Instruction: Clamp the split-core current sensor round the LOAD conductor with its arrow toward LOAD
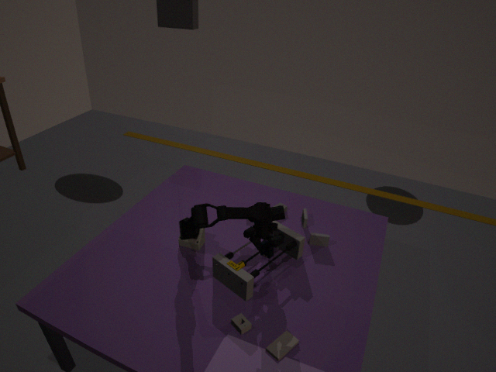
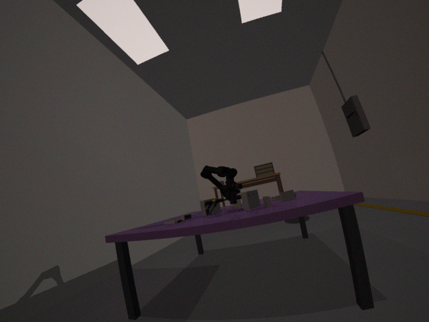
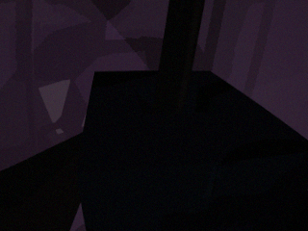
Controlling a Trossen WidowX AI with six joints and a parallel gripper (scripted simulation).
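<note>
My gripper (image 1: 266,249) (image 2: 234,200) points down over the middle conductor (image 1: 252,257), which has the yellow LOAD marker (image 1: 235,265) (image 2: 213,200) at its near end. It is shut on the dark sensor (image 3: 183,154), which fills the lower middle of the wrist view as a large black box. A dark bar (image 3: 182,48), which looks like the conductor, runs up from the sensor's far side. In the top and exterior views the sensor is lost against the black fingers. Whether its halves are latched, and which way its arrow points, I cannot tell.
The conductors run between a near pale end block (image 1: 232,277) (image 2: 210,206) and a far one (image 1: 291,241) (image 2: 251,200). Outer conductors flank the middle one. Small pale pieces (image 1: 241,323) (image 1: 283,345) (image 1: 319,240) stand or lie around on the purple table (image 1: 120,272) (image 2: 312,200).
</note>
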